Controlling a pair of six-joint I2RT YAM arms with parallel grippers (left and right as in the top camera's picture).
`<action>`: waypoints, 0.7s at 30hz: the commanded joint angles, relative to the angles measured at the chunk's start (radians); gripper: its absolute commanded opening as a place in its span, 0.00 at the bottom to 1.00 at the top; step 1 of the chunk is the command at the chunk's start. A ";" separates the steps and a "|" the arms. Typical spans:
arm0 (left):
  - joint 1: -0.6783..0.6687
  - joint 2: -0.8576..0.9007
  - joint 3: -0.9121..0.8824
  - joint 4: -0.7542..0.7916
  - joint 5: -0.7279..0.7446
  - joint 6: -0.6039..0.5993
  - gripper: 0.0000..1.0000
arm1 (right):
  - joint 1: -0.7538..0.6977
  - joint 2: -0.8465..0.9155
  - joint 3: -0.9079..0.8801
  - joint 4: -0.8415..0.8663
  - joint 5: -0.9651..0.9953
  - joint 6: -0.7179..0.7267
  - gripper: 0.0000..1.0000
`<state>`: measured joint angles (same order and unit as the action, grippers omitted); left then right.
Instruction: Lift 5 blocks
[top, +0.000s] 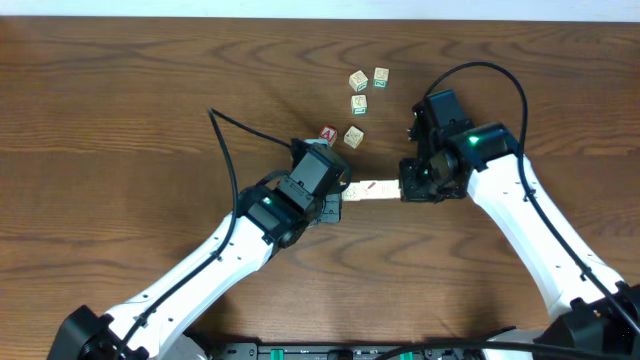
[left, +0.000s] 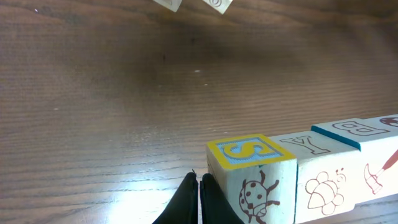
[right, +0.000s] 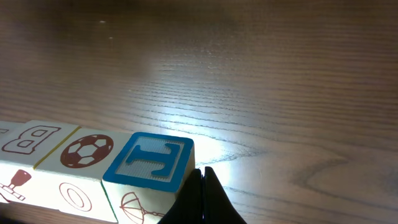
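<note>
Pressing is being done with both pairs of jaws clenched on nothing. The left gripper (left: 199, 185) is being shown with its two dark fingers shut flat against each other, and the right gripper (right: 201, 182) likewise. No object is being grasped between either pair.

The closed tip of the left gripper is being set against the outer side of the S block (left: 252, 158), the yellow-and-blue end cube with a ladybird on its side. The closed tip of the right gripper is being set against the T block (right: 152, 158), the blue-topped cube at the other end. Between them the row of blocks (top: 375, 188) is being squeezed end to end: S, Y, B, a football face and T, five cubes touching in one straight line.

The row is being borne clear of the table (top: 120, 100). Beyond the row, four loose cubes (top: 358, 80) and a red A cube (top: 328, 134) are lying apart on the wood, the red one just beside the left arm.
</note>
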<state>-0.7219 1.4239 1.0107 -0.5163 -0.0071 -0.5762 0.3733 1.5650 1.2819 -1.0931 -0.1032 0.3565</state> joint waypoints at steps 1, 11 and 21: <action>-0.068 0.006 0.085 0.071 0.216 0.003 0.07 | 0.080 0.035 0.031 0.040 -0.313 -0.005 0.01; -0.068 0.068 0.084 0.106 0.259 -0.011 0.07 | 0.080 0.056 0.031 0.061 -0.324 0.007 0.01; -0.063 0.072 0.084 0.123 0.261 -0.021 0.07 | 0.079 0.057 0.027 0.074 -0.347 0.036 0.01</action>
<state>-0.7219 1.4952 1.0107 -0.4709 -0.0040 -0.6025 0.3733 1.6131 1.2819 -1.0683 -0.0654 0.3679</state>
